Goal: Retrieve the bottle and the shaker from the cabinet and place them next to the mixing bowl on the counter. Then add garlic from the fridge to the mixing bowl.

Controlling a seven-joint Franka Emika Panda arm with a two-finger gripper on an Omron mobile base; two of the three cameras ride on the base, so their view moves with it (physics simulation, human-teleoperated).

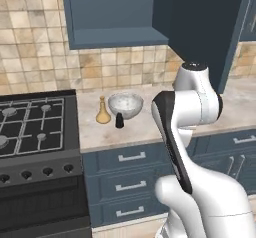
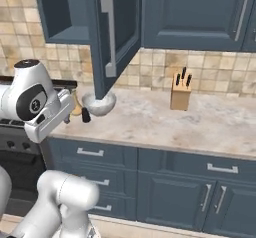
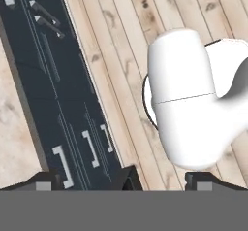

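1. Bottle (image 1: 103, 111) stands on the counter (image 1: 140, 129) just left of the mixing bowl (image 1: 125, 104); shaker (image 1: 119, 120) stands in front of the bowl.
2. Cabinet (image 1: 117, 13) is open.
3. Gripper (image 3: 121, 179) points down at the floor with fingers spread, holding nothing.
4. I judge the garlic step is next, so I need to drive to the fridge.

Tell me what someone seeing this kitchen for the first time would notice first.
The big white robot arm fills the foreground in front of the blue drawers. Behind it, on the beige counter beside the black gas hob, a tan bottle, a small dark shaker and a speckled mixing bowl stand close together. Above them the blue cabinet hangs open, and a knife block stands farther along the counter.
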